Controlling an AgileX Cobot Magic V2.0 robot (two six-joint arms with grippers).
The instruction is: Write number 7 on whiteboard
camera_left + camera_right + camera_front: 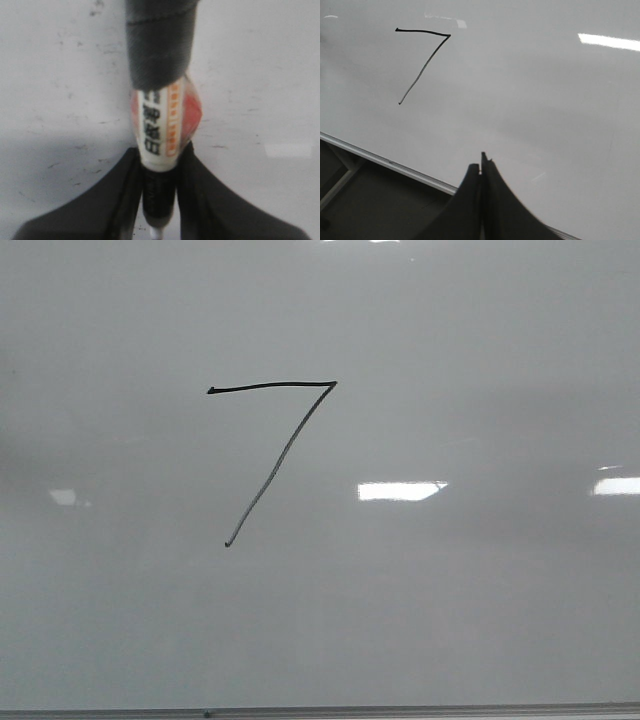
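Number 7 (272, 455) drawn on whiteboard (480, 600), glare at its 3 o'clock. Left gripper (159, 200) clamps marker (160, 130); right gripper (481, 170) closed, empty.

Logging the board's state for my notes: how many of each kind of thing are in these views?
Whiteboard: 1
Number 7: 1
Marker, held in the left gripper: 1
Grippers, counting the right gripper, shut on nothing: 2
Total: 5
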